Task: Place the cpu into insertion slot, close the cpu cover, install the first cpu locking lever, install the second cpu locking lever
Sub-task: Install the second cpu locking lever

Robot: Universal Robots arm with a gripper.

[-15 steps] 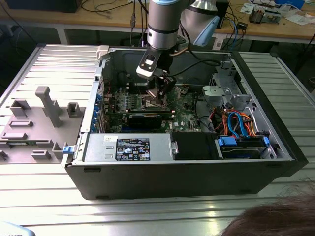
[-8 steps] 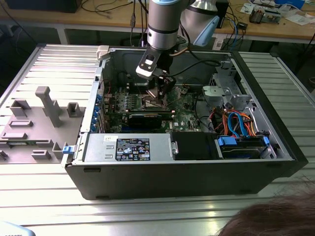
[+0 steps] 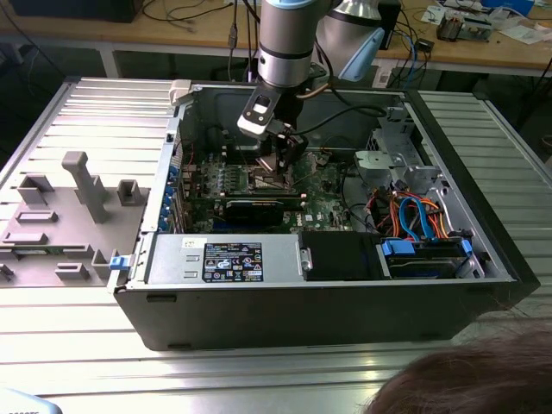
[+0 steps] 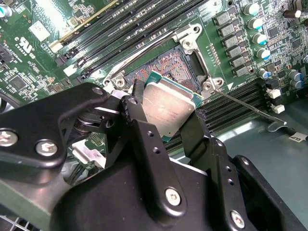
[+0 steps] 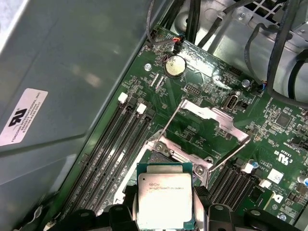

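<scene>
Here we are at the open computer case (image 3: 302,302) on the desk (image 3: 86,345), with the arm reaching down over the green board. In the second wrist view the gripper (image 4: 166,115) has its fingers (image 4: 144,132) clenched on the cpu (image 4: 168,103), pinching it by two opposite edges, silver top up. The chip hangs just above the insertion slot (image 4: 166,67), partly over it and not seated: bare pins show past its far edge. In the first wrist view the cpu cover (image 5: 211,118) stands swung open, and both locking levers (image 5: 169,120) look unlatched. I'd call this the middle of step one: chip not yet in, cover and both levers all left to do.
</scene>
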